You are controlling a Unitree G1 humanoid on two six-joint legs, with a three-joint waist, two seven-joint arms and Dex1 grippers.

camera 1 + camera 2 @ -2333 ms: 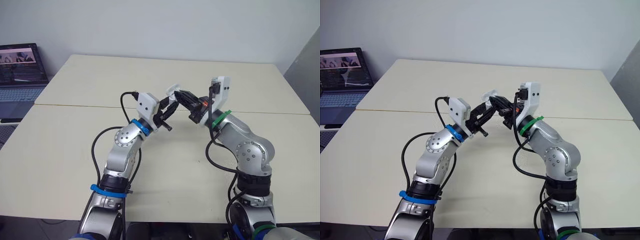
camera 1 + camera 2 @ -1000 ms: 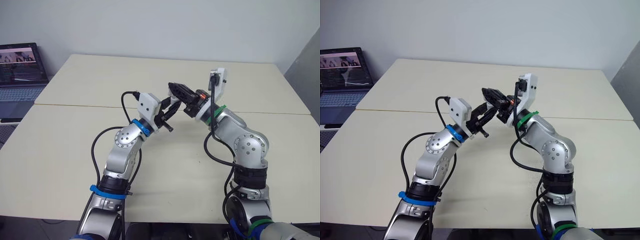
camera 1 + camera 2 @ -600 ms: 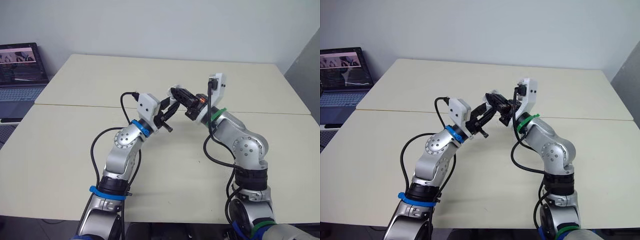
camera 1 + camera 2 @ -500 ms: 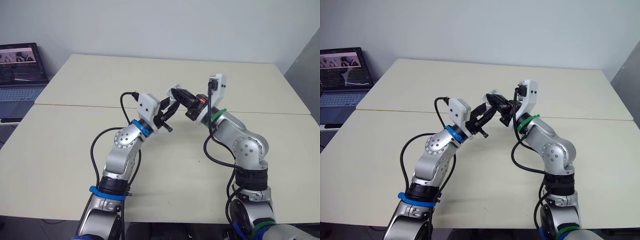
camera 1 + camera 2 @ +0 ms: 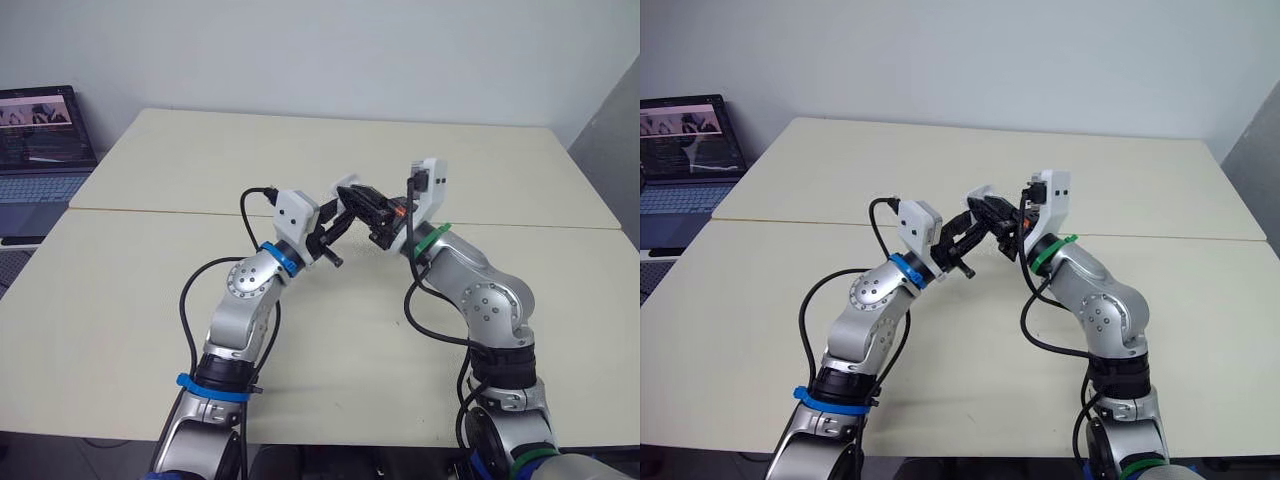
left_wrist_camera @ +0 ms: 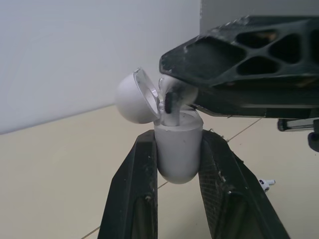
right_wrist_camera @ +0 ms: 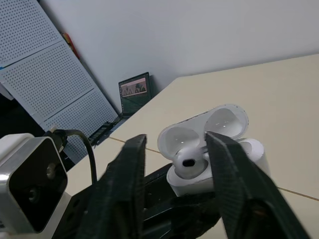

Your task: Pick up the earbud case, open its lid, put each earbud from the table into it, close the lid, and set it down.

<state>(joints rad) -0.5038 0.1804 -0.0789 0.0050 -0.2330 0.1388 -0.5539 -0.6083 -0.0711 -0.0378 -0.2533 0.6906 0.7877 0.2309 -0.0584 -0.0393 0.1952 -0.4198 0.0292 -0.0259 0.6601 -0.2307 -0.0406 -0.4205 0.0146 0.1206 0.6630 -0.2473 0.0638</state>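
My left gripper point(image 6: 178, 142) is shut on the white earbud case point(image 6: 178, 149), held upright above the table with its lid point(image 6: 137, 97) swung open. My right gripper point(image 7: 187, 167) is opening around a white earbud point(image 7: 189, 162), which sits at the case's open mouth point(image 6: 172, 97). In the left eye view the two grippers meet over the table's middle, left gripper point(image 5: 335, 222) below and right gripper point(image 5: 368, 203) beside the case's lid point(image 5: 344, 186). A second earbud point(image 6: 265, 184) lies on the table below.
An open laptop point(image 5: 35, 140) stands off the table's far left corner. The cream table point(image 5: 150, 300) has a seam point(image 5: 150, 212) running across it under the grippers.
The right gripper, shut on its earbud at the open case a second ago, is now opening. The left gripper holds the case steady.
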